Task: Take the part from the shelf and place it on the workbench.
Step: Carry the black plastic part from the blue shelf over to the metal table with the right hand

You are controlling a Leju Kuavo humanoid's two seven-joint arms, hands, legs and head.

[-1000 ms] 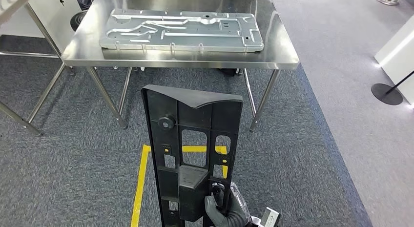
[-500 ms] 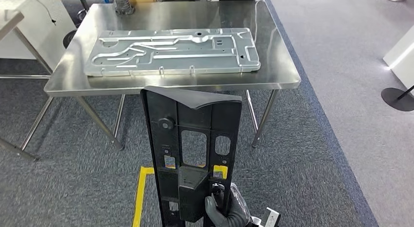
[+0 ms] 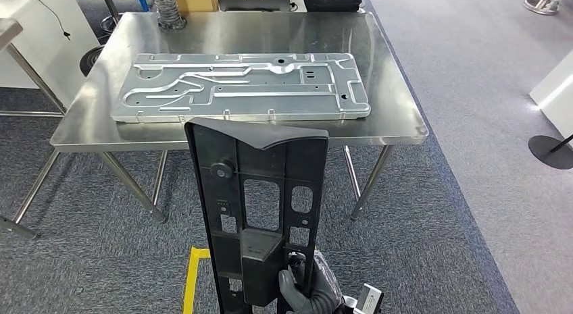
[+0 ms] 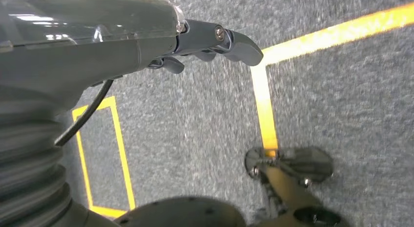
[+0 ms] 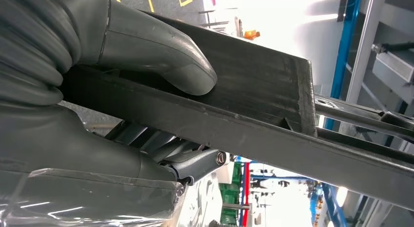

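the part is already off the shelf and in the robot's grasp, so the picking half of the task looks done; what is left is to close on the workbench [image 3: 399,128] and lay the part down. the black plastic panel [image 3: 260,213], long and pierced with rectangular cut-outs, stands upright in front of the robot, its top edge just overlapping the near edge of the steel worktop in the head view, though it seems to hang in the air short of the bench rather than over it. the right hand [image 3: 307,294] grips the panel low on its right side, the thumb [image 5: 161,53] pressed flat on one face and the fingers wrapped behind the rim. a large grey stamped metal plate [image 3: 240,88] lies along the near half of the worktop, from near the left edge almost to the right, so bare steel remains mainly at the far side and the right edge. the left hand [image 4: 210,41] hangs down over the grey carpet and yellow floor tape [image 4: 266,110], holding nothing, its fingers loosely extended.
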